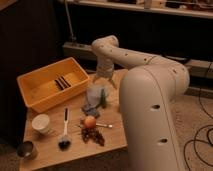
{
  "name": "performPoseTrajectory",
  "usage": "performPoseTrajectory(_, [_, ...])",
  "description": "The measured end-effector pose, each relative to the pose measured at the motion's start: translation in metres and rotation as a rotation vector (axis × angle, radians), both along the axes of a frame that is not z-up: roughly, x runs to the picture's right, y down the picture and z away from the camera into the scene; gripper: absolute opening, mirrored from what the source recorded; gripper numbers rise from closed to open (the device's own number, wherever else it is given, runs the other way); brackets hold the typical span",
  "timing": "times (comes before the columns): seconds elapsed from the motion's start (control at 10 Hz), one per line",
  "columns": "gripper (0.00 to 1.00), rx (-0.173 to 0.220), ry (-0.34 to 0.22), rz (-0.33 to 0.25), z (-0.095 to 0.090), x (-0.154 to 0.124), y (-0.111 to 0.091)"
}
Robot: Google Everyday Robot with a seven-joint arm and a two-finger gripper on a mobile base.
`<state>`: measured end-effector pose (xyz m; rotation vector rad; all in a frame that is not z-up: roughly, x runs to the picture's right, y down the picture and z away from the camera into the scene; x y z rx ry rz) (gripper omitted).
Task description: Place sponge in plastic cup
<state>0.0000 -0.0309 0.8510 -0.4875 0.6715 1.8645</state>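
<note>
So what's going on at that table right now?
The arm's pincer hangs open above the back of the wooden table, holding nothing. Just in front of it lies a pale, crumpled cloth, with a green piece, possibly the sponge, against its side and a bluish item at its foot. The placing is not yet done.

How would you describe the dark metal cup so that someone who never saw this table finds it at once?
Find the wooden table with the big yellow bin; the open claw hangs over its far end. At the table's near left corner in the picture stands the dark metal cup. Unlike the white cup just behind it, it is dark and shiny.
</note>
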Motion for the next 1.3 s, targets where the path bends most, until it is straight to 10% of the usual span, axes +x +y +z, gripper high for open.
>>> performPoseTrajectory(0.9, [0.8, 0.006, -0.021, -0.006, -0.003, -0.002, 0.001])
performPoseTrajectory(1.3, [0.8, 0.053, -0.283, -0.138, -0.035, -0.029, 0.029])
